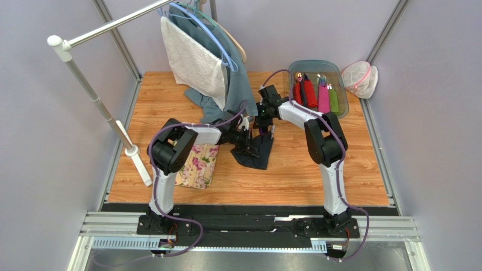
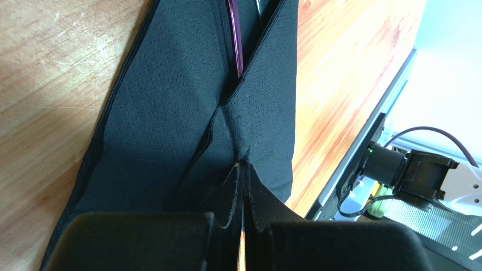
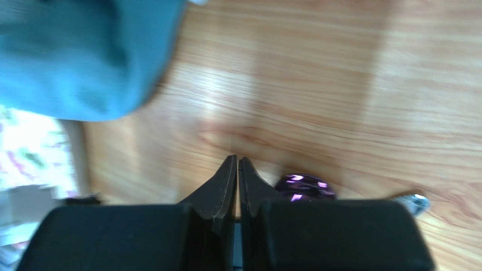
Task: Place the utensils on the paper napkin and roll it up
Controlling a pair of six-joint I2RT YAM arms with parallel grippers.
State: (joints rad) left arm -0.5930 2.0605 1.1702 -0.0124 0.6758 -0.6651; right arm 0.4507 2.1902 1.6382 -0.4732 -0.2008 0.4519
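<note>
The paper napkin [image 2: 170, 113], folded over the purple spoon [image 2: 235, 39] on the table [image 1: 317, 175], is pinched at a pleat by the left gripper [image 2: 243, 226], the right gripper [image 3: 237, 169] closed empty nearby; if tugged, the paper may be torn or the spoon shed.

Your left arm [image 1: 170, 148] and right arm [image 1: 323, 144] match: white tube links between chunky black joint housings, each on a black base plate [image 1: 148, 224] bolted to a silver rail [image 1: 113, 226]. A purple cable [image 1: 276, 71] loops along each from base to wrist. Your fingers [image 3: 222, 189] are matte black, tapering to thin wedges.
</note>
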